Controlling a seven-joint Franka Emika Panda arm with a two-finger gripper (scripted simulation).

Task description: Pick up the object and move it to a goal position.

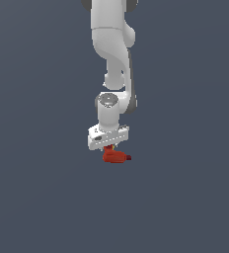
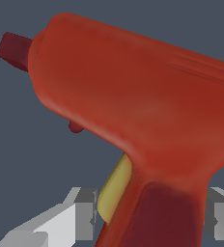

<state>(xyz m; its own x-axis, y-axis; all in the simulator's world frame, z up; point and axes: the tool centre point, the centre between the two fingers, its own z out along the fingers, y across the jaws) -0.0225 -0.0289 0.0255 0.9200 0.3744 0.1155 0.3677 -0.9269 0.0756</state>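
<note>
The object is a small red L-shaped drill-like item with a short dark tip pointing to the exterior view's right. It hangs directly under my white gripper. In the wrist view the red drill fills most of the picture, with its dark tip and a yellow patch by the handle. My grey fingers sit on either side of the darker handle, shut on it. The fingertips are hidden in the exterior view.
A plain dark grey surface lies all around, with no other objects in either view. The white arm rises straight above the gripper.
</note>
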